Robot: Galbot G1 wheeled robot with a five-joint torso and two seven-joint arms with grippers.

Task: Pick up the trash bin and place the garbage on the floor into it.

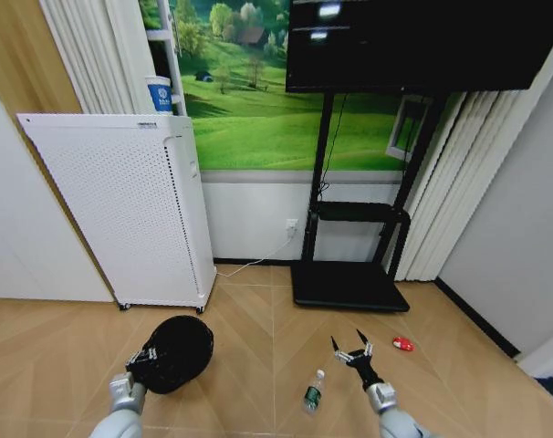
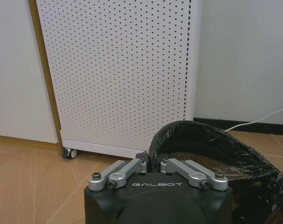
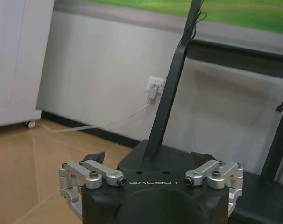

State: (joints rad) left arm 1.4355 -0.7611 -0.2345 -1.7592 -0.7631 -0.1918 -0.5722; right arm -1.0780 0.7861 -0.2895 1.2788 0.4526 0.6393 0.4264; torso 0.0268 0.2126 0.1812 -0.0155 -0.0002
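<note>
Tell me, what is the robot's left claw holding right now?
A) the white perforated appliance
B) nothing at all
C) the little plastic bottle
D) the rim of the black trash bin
D: in the left wrist view the left claw is pinched on the rim of the black trash bin, which the head view shows at that arm's tip; the bottle lies on the floor.

Left pincer (image 2: pixel 153 163): black housing, white "GALBOT" lettering, silver linkages with dark screws. Right pincer (image 3: pixel 149 161): same build, black pointed fingertips. Forearms grey.

Black-lined trash bin (image 1: pixel 173 352) on floor; clear bottle (image 1: pixel 313 391) lying nearby
</note>
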